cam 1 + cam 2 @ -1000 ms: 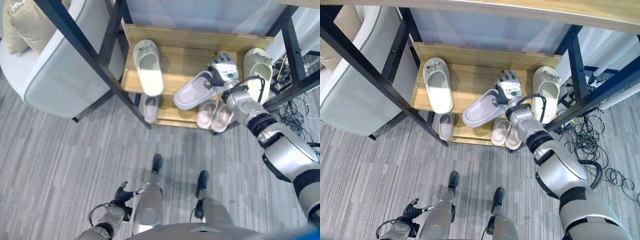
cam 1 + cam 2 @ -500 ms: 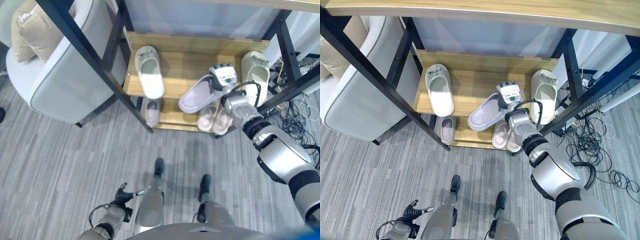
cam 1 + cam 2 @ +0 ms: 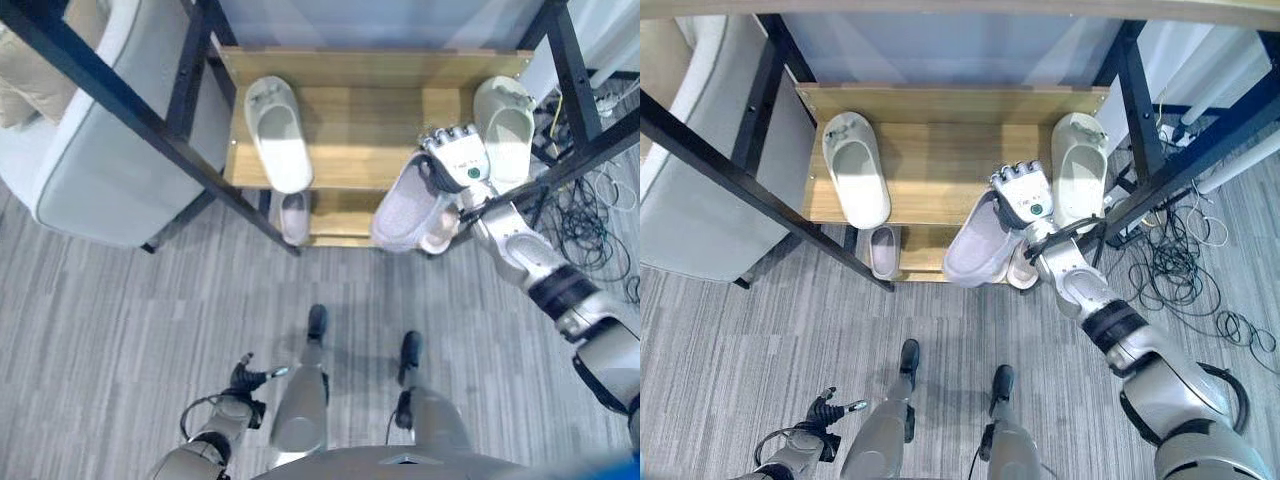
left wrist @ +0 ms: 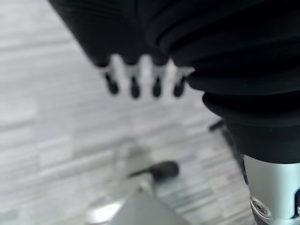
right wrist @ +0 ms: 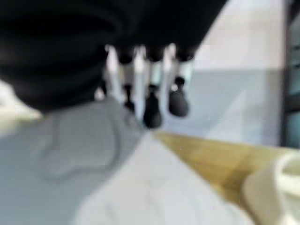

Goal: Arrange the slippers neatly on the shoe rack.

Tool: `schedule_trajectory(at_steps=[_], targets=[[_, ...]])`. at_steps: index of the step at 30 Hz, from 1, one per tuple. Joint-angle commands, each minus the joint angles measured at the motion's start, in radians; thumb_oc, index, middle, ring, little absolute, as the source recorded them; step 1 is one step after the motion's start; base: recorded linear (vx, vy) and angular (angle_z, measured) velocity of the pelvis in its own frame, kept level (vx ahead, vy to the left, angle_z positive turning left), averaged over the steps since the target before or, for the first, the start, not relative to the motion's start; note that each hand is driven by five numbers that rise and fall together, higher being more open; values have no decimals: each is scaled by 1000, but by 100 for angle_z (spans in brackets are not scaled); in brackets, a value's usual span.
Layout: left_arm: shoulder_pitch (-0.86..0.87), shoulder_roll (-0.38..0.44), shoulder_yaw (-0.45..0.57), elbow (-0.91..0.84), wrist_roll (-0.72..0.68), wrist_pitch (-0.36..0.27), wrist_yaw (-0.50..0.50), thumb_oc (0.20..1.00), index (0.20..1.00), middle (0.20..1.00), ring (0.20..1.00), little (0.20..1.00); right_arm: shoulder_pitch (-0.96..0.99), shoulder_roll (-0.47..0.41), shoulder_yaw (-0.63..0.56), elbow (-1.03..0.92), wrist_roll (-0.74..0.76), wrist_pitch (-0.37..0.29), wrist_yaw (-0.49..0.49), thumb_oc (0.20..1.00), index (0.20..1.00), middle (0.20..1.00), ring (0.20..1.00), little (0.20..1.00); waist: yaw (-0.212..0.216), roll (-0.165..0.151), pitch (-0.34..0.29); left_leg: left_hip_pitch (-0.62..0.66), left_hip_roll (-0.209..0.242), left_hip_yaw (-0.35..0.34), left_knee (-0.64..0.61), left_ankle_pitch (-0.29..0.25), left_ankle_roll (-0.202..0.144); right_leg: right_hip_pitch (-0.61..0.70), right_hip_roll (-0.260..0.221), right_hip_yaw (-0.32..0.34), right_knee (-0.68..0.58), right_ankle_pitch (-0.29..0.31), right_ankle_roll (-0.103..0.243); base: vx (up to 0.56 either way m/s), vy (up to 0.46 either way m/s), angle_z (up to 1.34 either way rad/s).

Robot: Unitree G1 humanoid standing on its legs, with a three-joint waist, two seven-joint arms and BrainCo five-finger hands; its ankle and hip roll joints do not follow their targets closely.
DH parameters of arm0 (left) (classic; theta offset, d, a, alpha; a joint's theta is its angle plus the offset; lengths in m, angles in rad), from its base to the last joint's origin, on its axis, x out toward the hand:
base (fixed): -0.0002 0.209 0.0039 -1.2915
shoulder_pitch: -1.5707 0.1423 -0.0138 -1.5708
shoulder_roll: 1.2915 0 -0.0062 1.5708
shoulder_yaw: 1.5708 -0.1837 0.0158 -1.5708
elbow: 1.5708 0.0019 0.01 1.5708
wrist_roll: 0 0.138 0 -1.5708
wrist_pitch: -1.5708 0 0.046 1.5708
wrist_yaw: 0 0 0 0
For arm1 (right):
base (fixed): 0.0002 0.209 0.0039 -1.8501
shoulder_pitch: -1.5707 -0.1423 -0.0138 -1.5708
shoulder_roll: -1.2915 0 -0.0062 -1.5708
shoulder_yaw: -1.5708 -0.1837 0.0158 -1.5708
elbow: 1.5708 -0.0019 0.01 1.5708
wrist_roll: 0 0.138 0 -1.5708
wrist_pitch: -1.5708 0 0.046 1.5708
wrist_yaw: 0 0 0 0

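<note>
The lilac slipper (image 3: 978, 247) is held in the curled right robot hand (image 3: 1024, 196), its long axis angled off the shoe rack (image 3: 940, 170) front edge.

— Where is the right hand (image 3: 1023, 196)?
— Its silver-grey arm reaches far forward and slightly inward from the lower right, stretched nearly straight. The white plate on the back of the hand faces up, dark-tipped fingers (image 5: 151, 108) pointing away and curling down around what it carries.

— And the left hand (image 3: 243, 378)?
— It hangs low at the lower left, close to the body, arm bent back. Its fingers (image 4: 134, 87) sit relaxed in a loose row, holding nothing, thumb apart.
</note>
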Motion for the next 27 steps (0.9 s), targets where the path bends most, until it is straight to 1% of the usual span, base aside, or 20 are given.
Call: schedule_trajectory(at_steps=[1,3,7,9,10,11,12,13,14,15,16,17,18,19,20,22,23,25,27], targets=[[-80,5,-22,44,33,-8,15,1000,1000,1000,1000,1000,-38,-39,-48,-68,-8,-65,-25,200,200,200,200,200,19,-34,61,27,-5,41,63,-132,-3,-43,-103,51,146,-107,71,-12,-31,-2],[-74,-1,-26,43,36,-9,16,1000,1000,1000,1000,1000,-16,-44,-30,-93,12,-97,-15,200,200,200,200,200,15,-39,62,30,0,43,68,-134,-3,-43,-103,54,148,-108,71,0,0,0],[-75,-8,-33,42,34,-8,19,1000,1000,1000,1000,1000,-21,-32,-1,-83,35,-115,-13,200,200,200,200,200,16,-41,65,32,3,45,70,-134,-3,-44,-101,54,148,-108,70,-5,-3,-2],[-73,-9,-26,39,29,-9,20,1000,1000,1000,1000,1000,-21,-41,-1,-149,66,-145,-6,200,200,200,200,200,15,-43,68,30,5,45,73,-132,-4,-45,-99,58,149,-108,69,-25,-10,-7],[-72,-9,-27,39,29,-9,20,1000,1000,1000,1000,1000,-20,-42,-2,-152,66,-145,-4,200,200,200,200,200,15,-43,68,30,5,45,73,-132,-4,-45,-99,59,149,-108,69,0,0,0],[-66,-10,-22,37,29,-10,22,1000,1000,1000,1000,1000,-14,-48,-5,-199,73,-164,0,200,200,200,200,200,15,-43,70,30,5,46,75,-132,-4,-45,-99,59,150,-108,69,0,0,0],[-59,-10,-11,33,25,-8,23,1000,1000,1000,1000,1000,8,-80,-13,-308,83,-193,25,200,200,200,200,200,13,-44,72,29,7,46,78,-133,-4,-45,-98,57,152,-110,69,-33,-5,-2],[-53,-8,1,31,26,-8,27,1000,1000,1000,1000,1000,23,-99,-19,-377,82,-210,25,200,200,200,200,200,9,-45,74,29,8,47,79,-133,-4,-44,-97,57,153,-112,69,0,0,0],[-52,-8,0,30,26,-7,27,1000,1000,1000,1000,1000,29,-102,-25,-386,83,-210,30,200,200,200,200,200,10,-45,73,29,8,46,79,-134,-4,-43,-97,57,154,-112,69,0,0,0],[-44,-7,11,29,29,-6,31,1000,1000,1000,1000,1000,52,-119,-40,-467,88,-233,30,200,200,200,200,200,5,-48,74,30,8,47,80,-135,-4,-42,-95,57,155,-114,70,0,0,0],[-43,-7,9,29,30,-5,31,1000,1000,1000,1000,1000,61,-123,-48,-478,90,-232,36,200,200,200,200,200,6,-47,73,31,8,46,81,-135,-4,-42,-96,56,155,-114,70,-8,-6,3],[-25,-3,26,22,38,-3,36,1000,1000,1000,1000,1000,122,-164,-72,-597,101,-264,47,200,200,200,200,200,0,-52,70,36,10,46,82,-138,-4,-35,-95,52,157,-117,71,0,0,0],[-25,-3,24,21,38,-3,36,1000,1000,1000,1000,1000,125,-164,-74,-599,102,-264,49,200,200,200,200,200,1,-52,70,36,10,45,82,-138,-4,-35,-95,51,157,-117,71,-4,-5,8],[-14,-4,34,11,35,-4,43,1000,1000,1000,1000,1000,175,-169,-80,-651,130,-283,59,200,200,200,200,200,-3,-59,64,43,13,45,83,-141,-3,-28,-94,50,157,-118,71,3,-1,7],[-4,-7,40,1,27,-4,54,1000,1000,1000,1000,1000,232,-155,-87,-682,161,-292,79,200,200,200,200,200,-4,-67,57,52,14,46,85,-146,-2,-18,-95,48,156,-120,71,-3,-3,7],[0,-9,42,-2,22,-4,56,1000,1000,1000,1000,1000,262,-151,-89,-689,174,-298,89,200,200,200,200,200,-5,-72,54,57,15,46,87,-149,-1,-11,-96,47,156,-121,71,-7,-2,-2],[-4,-8,44,-9,18,-5,62,1000,1000,1000,1000,1000,306,-143,-78,-676,184,-302,106,200,200,200,200,200,-5,-79,53,63,16,46,92,-153,-1,-3,-97,43,158,-124,71,-20,-7,-5],[-5,-7,40,-12,17,-8,65,1000,1000,1000,1000,1000,316,-138,-68,-658,185,-304,110,200,200,200,200,200,-5,-82,55,64,15,43,98,-157,0,0,-97,42,160,-125,70,-29,-3,-2],[-13,-9,34,-34,-3,-21,76,1000,1000,1000,1000,1000,319,-130,-38,-596,179,-295,113,200,200,200,200,200,1,-86,76,48,12,34,135,-168,5,-9,-102,42,189,-133,68,-92,1,0]])
